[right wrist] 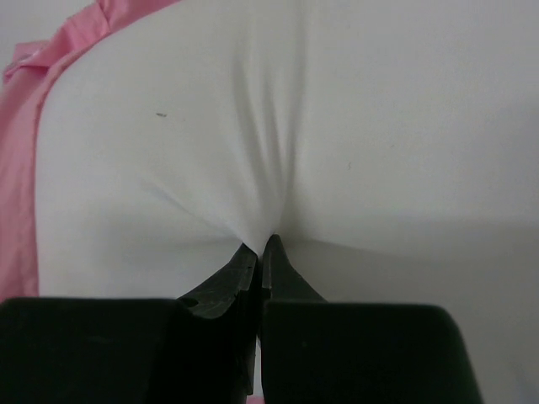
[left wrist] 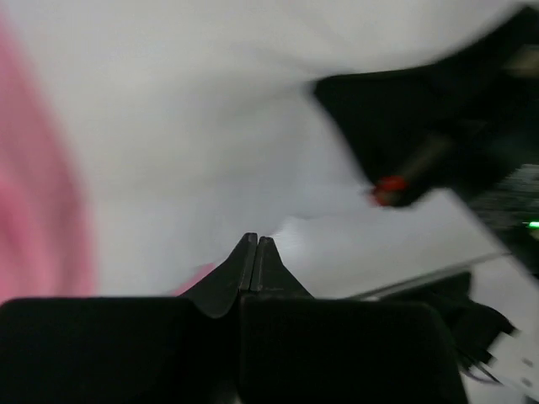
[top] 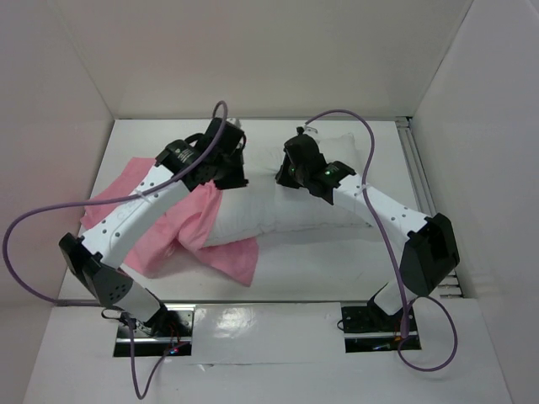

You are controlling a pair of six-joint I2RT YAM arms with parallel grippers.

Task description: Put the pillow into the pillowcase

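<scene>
The white pillow [top: 282, 210] lies across the middle of the table. Its left end sits in the crumpled pink pillowcase [top: 226, 257]. My left gripper [top: 229, 177] hovers at the pillow's upper left, by the pink edge. In the blurred left wrist view the left gripper [left wrist: 255, 240] is shut, with nothing visible between the tips, in front of the pillow [left wrist: 210, 126] and the pillowcase [left wrist: 34, 210]. My right gripper [top: 288, 175] is on the pillow's top. In the right wrist view the right gripper [right wrist: 261, 246] is shut on a puckered fold of the pillow [right wrist: 337, 126], with the pillowcase [right wrist: 21, 185] at the left.
White walls enclose the table on three sides. A metal rail [top: 417, 168] runs along the right edge. Purple cables [top: 370, 143] loop above both arms. The right arm's dark wrist [left wrist: 438, 126] is close to the left gripper.
</scene>
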